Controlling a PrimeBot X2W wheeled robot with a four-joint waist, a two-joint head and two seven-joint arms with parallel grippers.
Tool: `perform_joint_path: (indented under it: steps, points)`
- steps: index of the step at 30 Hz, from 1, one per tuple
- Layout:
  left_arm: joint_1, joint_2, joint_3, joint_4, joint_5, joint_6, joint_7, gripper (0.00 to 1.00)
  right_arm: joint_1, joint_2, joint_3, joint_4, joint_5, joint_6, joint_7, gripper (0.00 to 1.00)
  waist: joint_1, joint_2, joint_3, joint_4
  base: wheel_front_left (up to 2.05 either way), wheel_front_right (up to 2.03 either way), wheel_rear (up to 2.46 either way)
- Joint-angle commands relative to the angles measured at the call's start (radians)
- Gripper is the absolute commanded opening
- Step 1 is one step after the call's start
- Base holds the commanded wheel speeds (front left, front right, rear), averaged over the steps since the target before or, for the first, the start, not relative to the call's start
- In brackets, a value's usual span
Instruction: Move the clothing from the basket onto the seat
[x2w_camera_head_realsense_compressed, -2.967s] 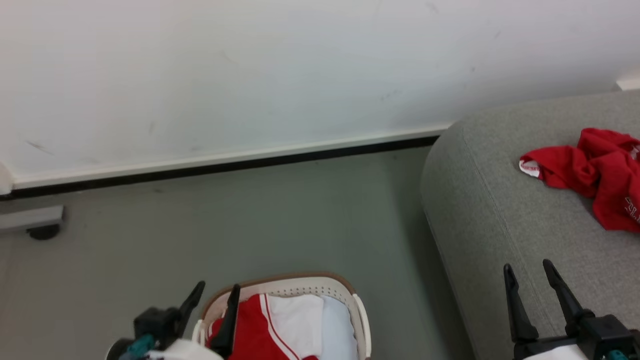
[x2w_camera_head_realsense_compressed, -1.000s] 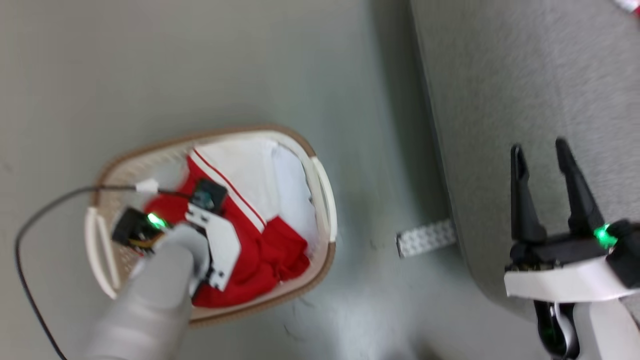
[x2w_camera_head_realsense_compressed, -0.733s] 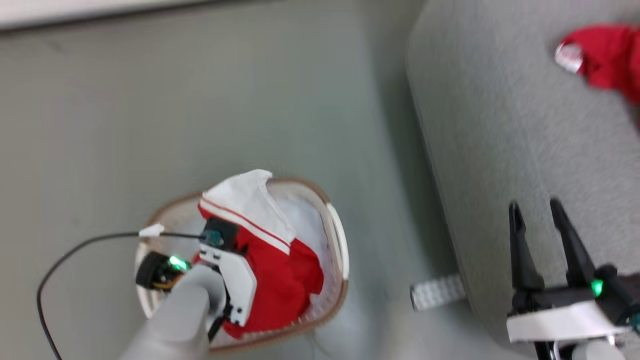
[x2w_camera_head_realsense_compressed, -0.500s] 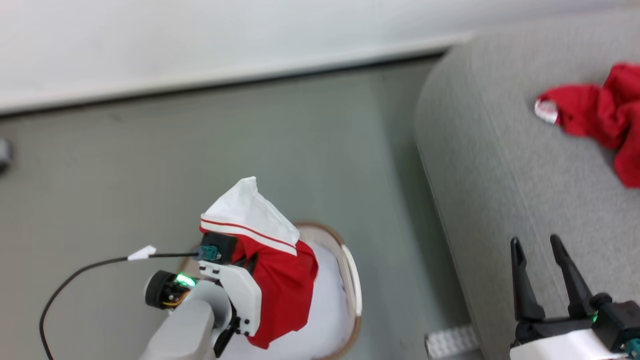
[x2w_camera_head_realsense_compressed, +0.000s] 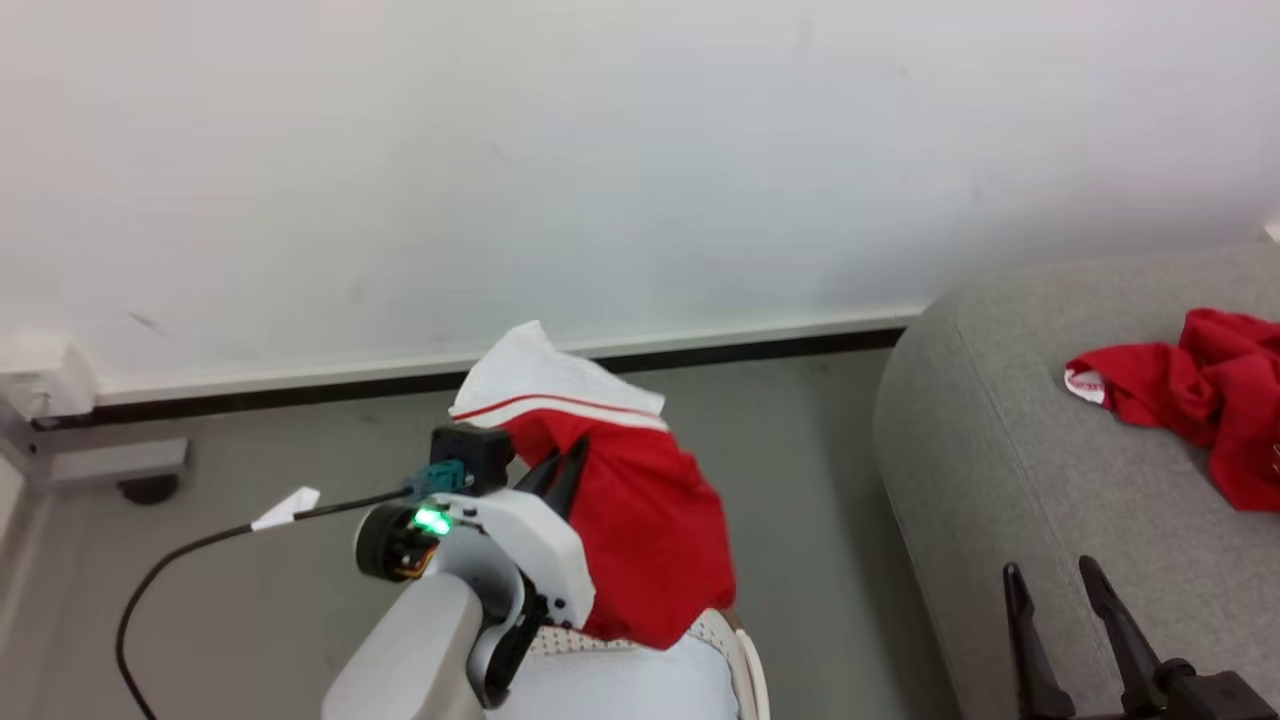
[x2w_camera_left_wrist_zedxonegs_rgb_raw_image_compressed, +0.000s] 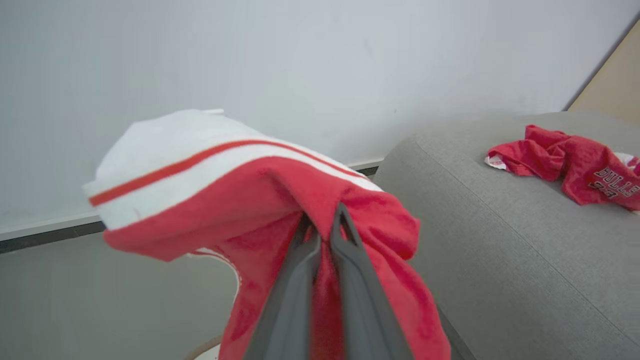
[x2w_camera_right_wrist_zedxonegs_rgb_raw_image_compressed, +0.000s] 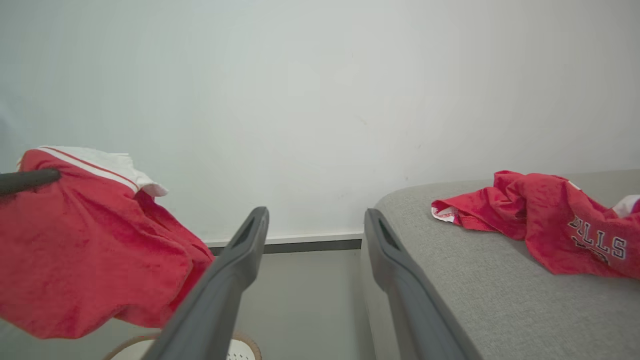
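**Head view.** Centre: the left gripper (x2w_camera_head_realsense_compressed: 563, 468), jaws together, clamps a red garment (x2w_camera_head_realsense_compressed: 650, 530) with a white band. The garment hangs clear above the basket (x2w_camera_head_realsense_compressed: 750, 672) at the bottom edge. Lower right: the right gripper (x2w_camera_head_realsense_compressed: 1050, 572), fingers apart and empty, points over the grey seat (x2w_camera_head_realsense_compressed: 1000, 470). Right edge: a second red garment (x2w_camera_head_realsense_compressed: 1210, 400), bearing white letters, lies crumpled on the seat.

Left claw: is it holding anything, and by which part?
Left claw pinches the red garment in a fold of red cloth below its white band. Right claw holds nothing.
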Motion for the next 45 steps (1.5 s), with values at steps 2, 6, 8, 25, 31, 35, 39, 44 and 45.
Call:
perform_joint_path:
  steps: [2, 6, 8, 25, 31, 35, 39, 44, 45]
  points:
    - [0.035, 0.017, 0.007, -0.098, -0.013, 0.017, 0.031, 0.0, 0.023, -0.002, 0.006, 0.001, -0.007, -0.002, 0.001, 1.0, 0.0004, -0.0001, -0.033, 0.017, 0.0, 0.0, 0.0]
    - [0.077, 0.041, 0.017, -0.264, -0.028, 0.045, 0.09, 0.0, 0.033, -0.002, 0.022, 0.0, -0.004, -0.002, 0.001, 1.0, 0.0004, -0.0001, -0.052, 0.018, 0.0, 0.0, 0.0]
    - [0.101, 0.054, 0.019, -0.339, -0.034, 0.056, 0.12, 0.0, 0.04, -0.002, 0.027, 0.0, -0.004, -0.002, 0.001, 1.0, 0.0004, -0.0001, -0.06, 0.018, 0.0, 0.0, 0.0]
    - [0.21, 0.095, -0.012, -0.637, -0.045, 0.106, 0.252, 0.0, -0.043, -0.002, 0.224, -0.033, -0.074, -0.002, 0.001, 1.0, 0.0004, -0.0001, -0.074, 0.025, 0.0, 0.0, 0.0]
    - [0.217, 0.083, -0.04, -0.647, -0.045, 0.098, 0.26, 0.0, -0.148, -0.027, 0.377, 0.011, -0.057, -0.002, 0.001, 1.0, 0.0004, -0.0001, -0.076, 0.025, 0.0, 0.0, 0.0]
    - [0.215, 0.072, -0.064, -0.651, -0.049, 0.087, 0.265, 0.0, -0.232, -0.041, 0.481, 0.065, -0.02, -0.002, 0.001, 1.0, 0.0004, -0.0001, -0.073, 0.027, 0.0, 0.0, 0.0]
    - [0.214, 0.064, -0.091, -0.655, -0.056, 0.072, 0.274, 0.0, -0.319, -0.049, 0.58, 0.154, 0.007, -0.002, 0.001, 1.0, 0.0004, -0.0001, -0.069, 0.029, 0.0, 0.0, 0.0]
    - [0.22, 0.048, -0.12, -0.66, -0.078, 0.057, 0.288, 0.0, -0.422, -0.039, 0.681, 0.263, 0.06, -0.002, 0.001, 1.0, 0.0004, -0.0001, -0.066, 0.036, 0.0, 0.0, 0.0]
    - [0.22, 0.045, -0.125, -0.661, -0.082, 0.056, 0.291, 0.0, -0.441, -0.036, 0.684, 0.267, 0.071, -0.002, 0.0, 0.42, 0.0004, -0.0001, -0.065, 0.038, 0.0, 0.0, 0.0]
